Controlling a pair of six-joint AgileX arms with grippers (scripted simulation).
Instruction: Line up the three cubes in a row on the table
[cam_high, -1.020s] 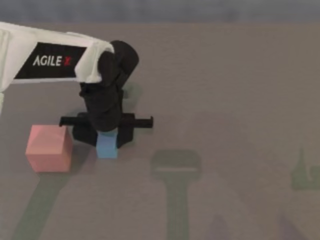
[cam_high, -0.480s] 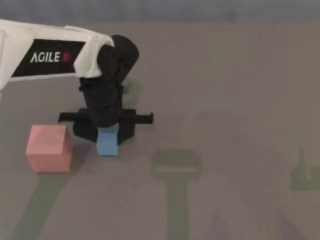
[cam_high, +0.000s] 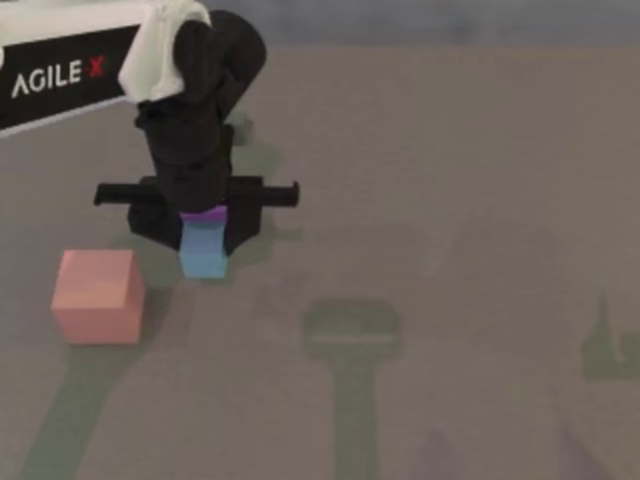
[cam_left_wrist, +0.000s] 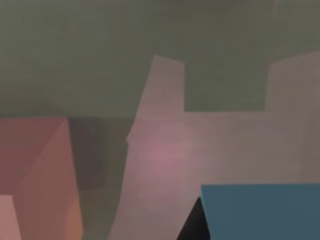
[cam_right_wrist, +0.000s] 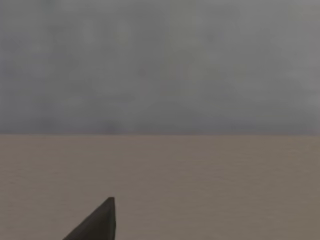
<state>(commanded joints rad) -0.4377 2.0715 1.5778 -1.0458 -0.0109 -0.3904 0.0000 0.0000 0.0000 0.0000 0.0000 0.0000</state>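
My left gripper (cam_high: 204, 238) is shut on the small light-blue cube (cam_high: 204, 252), at the table's left-centre. In the left wrist view that cube (cam_left_wrist: 260, 212) sits close against a dark finger (cam_left_wrist: 192, 227). A thin strip of the purple cube (cam_high: 205, 214) shows just beyond the blue one; the gripper's body hides the rest of it. The large salmon-pink cube (cam_high: 97, 297) rests on the table (cam_high: 450, 200) to the left, apart from the gripper, and it also appears in the left wrist view (cam_left_wrist: 35, 170). My right gripper (cam_right_wrist: 100, 222) is outside the top view, over bare table.
Faint dark shadow shapes lie on the table's near half, one at centre (cam_high: 352, 335) and one at the right edge (cam_high: 610, 350). The table's far edge runs along the top of the top view.
My left gripper has moved toward the far side and slightly left, carrying the light-blue cube with it. A purple strip now shows under the gripper. The salmon-pink cube has stayed put.
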